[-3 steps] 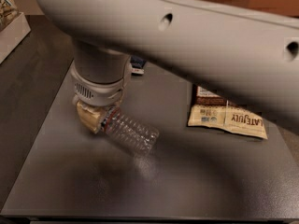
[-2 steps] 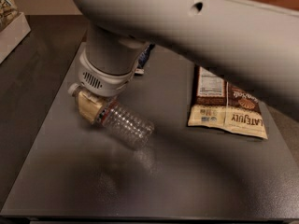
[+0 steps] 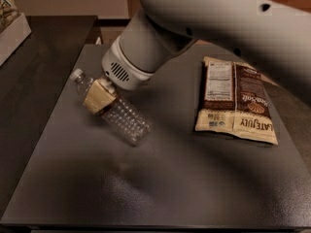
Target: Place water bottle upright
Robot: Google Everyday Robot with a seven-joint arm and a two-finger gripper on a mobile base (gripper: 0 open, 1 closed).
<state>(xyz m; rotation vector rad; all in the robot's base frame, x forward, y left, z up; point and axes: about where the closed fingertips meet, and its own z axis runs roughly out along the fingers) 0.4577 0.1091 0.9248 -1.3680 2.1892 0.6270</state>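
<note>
The water bottle (image 3: 125, 121) is a small clear ribbed bottle with a white cap (image 3: 76, 74). It is tilted over the left part of the dark grey table (image 3: 184, 178), cap pointing up and to the left, base down and to the right. My gripper (image 3: 99, 97) is shut on the bottle's shoulder; a tan finger pad (image 3: 97, 99) covers the label area. The grey wrist and arm (image 3: 141, 47) reach in from the upper right. I cannot tell whether the bottle's base touches the table.
A brown and cream snack bag (image 3: 238, 101) lies flat at the right of the table. A white box (image 3: 12, 30) stands on a darker surface (image 3: 43, 57) at the far left. The table's front edge runs along the bottom of the view.
The arm has drawn back toward the upper right, uncovering the bottle's cap. The bottle stays tilted in the gripper and now sits further up and left on the table.
</note>
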